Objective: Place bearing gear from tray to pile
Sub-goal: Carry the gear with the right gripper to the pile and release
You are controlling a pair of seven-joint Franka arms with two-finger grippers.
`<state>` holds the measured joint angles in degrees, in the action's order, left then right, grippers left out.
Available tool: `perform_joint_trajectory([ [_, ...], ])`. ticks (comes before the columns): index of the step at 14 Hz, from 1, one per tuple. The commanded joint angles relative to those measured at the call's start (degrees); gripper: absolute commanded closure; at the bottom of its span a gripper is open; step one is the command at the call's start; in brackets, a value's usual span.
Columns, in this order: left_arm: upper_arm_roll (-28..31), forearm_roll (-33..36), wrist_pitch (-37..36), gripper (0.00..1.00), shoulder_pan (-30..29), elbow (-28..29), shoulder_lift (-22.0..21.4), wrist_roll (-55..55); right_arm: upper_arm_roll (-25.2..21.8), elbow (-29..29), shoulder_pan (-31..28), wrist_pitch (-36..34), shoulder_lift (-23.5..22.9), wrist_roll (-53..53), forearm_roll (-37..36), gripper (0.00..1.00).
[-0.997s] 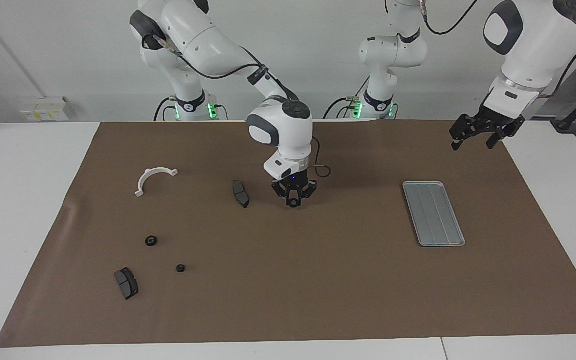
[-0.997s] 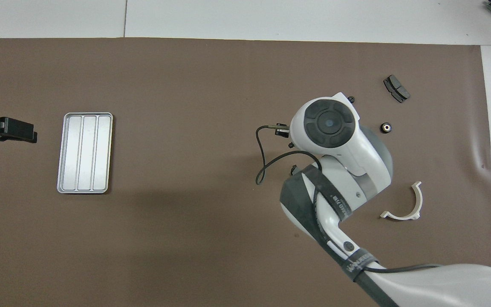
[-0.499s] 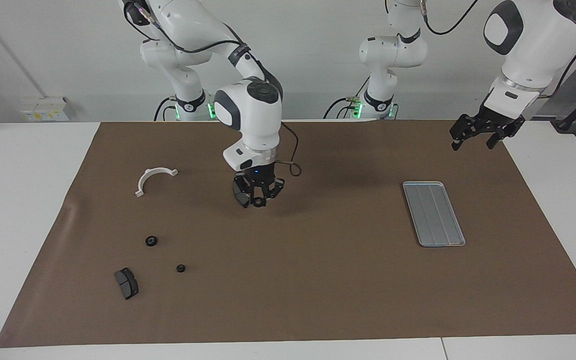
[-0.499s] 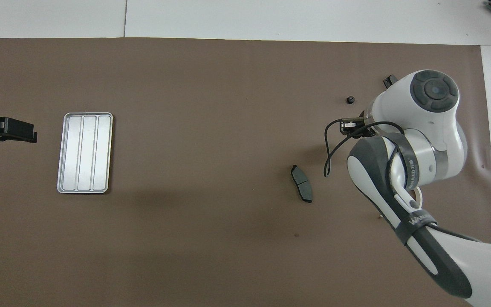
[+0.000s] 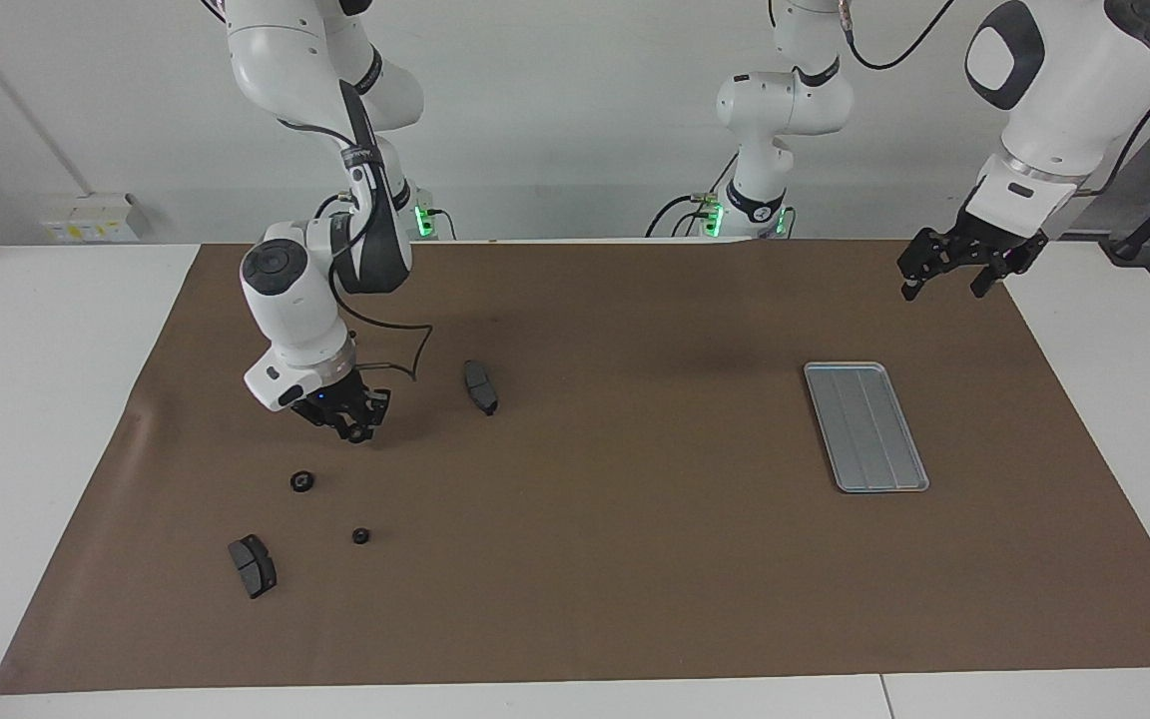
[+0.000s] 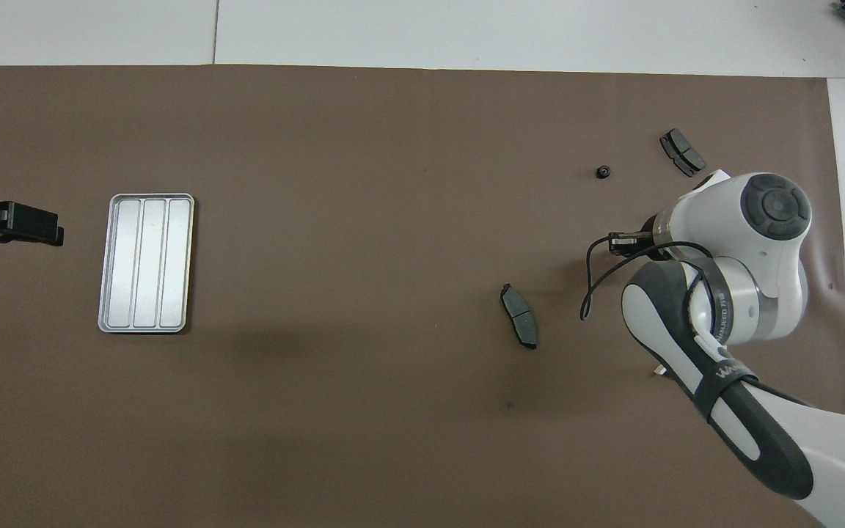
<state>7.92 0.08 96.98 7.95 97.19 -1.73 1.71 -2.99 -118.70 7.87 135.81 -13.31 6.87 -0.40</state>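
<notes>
Work at the desk looked to be at the carrying-over stage, close to the set-down. The right end effector hung low over the brown mat at the right arm's end, among the scattered pile, between one dark brake pad and a small black ring-shaped part. It was partly closed, most likely pinching a bearing gear. The tray lay well apart toward the left arm's end with nothing on its ridges, so no gear remained there. A second small black part and the other brake pad lay farther from the robots, and only a tip of the white bracket showed past the right arm from overhead. The left end effector waited with its jaws spread, raised over the mat's corner near the tray. If the right one carried a gear, I judged the next move called for a short descent onto bare mat, clear of the ring-shaped part, then a release.
</notes>
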Motion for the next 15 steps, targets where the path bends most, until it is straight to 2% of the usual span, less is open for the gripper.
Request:
perform_joint_trajectory([
  [1, -0.1, 1.3, 0.1, 0.0, 0.1, 0.9, -1.1, -0.8, -0.3, -3.5, 0.0, 3.8, 0.6, -2.0, 1.7, 0.92],
  [3, -0.1, 1.3, 0.1, 0.0, 0.1, 0.9, -1.1, -0.8, -0.3, -5.4, 0.0, 6.6, 0.6, -2.0, 1.7, 0.85],
  [4, -0.1, 1.3, 0.1, 0.0, 0.1, 0.9, -1.1, -0.8, -0.3, -5.5, 0.0, 6.7, 0.6, -1.9, 1.7, 0.76],
  [5, -0.1, 1.3, 0.0, 0.0, 0.1, 0.9, -1.1, -0.8, -0.3, -5.4, 0.0, 6.8, 0.6, -1.9, 1.7, 0.44],
  [6, 0.0, 1.3, 0.1, 0.0, 0.1, 0.9, -1.1, -0.8, -0.3, -5.4, 0.0, 6.8, 0.5, -1.4, 1.7, 0.0],
  [11, -0.1, 1.3, 0.1, 0.0, 0.1, 0.9, -1.1, -0.8, -0.8, 1.5, 0.1, 3.4, 1.6, 0.4, 1.6, 0.0],
  [15, -0.1, 1.3, 0.1, 0.0, 0.1, 0.9, -1.1, -0.9, -1.0, 12.7, 0.1, -11.1, 2.6, 2.5, 1.6, 0.0],
])
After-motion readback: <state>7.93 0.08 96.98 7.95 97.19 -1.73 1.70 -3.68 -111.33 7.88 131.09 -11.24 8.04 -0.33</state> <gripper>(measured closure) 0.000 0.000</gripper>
